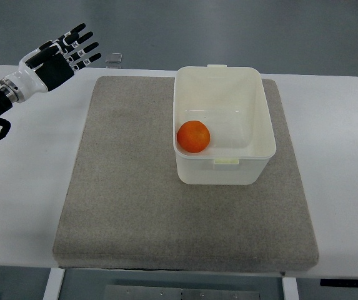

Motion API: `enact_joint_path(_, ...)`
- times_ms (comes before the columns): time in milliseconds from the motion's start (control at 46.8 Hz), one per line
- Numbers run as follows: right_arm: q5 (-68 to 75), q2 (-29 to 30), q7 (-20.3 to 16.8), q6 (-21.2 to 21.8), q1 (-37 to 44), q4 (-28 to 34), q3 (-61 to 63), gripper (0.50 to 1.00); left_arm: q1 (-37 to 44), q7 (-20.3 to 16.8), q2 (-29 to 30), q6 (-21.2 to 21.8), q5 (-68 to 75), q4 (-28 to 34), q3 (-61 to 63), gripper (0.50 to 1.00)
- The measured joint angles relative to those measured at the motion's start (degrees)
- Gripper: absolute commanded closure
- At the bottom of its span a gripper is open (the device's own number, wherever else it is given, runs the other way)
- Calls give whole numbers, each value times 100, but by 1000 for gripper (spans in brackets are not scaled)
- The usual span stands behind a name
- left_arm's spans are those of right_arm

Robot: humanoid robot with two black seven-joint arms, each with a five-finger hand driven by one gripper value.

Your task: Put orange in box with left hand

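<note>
- The left hand (pixel 63 53) is at the upper left of the view, above the far left corner of the white tabletop (pixel 22 187). Its arm enters from the left edge.
- The fingers (pixel 82 44) of this hand are stretched out and spread, pointing to the upper right. They hold nothing and touch nothing.
- The hand is black and white, with a white wrist part behind it.
- Just to the right of the fingertips, a small clear object (pixel 113 60) lies at the far edge of the tabletop. It is too small to tell what it is.
- A grey mat (pixel 122 187) covers the middle of the tabletop. The hand is apart from its far left corner.
- A white box (pixel 253 125) stands on the far right part of the mat, open at the top.
- The orange (pixel 193 136) lies inside the box, on its bottom, against the left wall and near the front left corner.
- The orange is well apart from the left hand.
- To the right of the mat, a bare part of the tabletop shows.
</note>
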Motion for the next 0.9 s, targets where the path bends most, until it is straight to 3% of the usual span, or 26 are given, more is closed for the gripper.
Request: enact_joint_path(898, 62, 0, 36, 93, -33, 141, 46, 574, 29, -9, 72, 2, 0, 145, -8, 506)
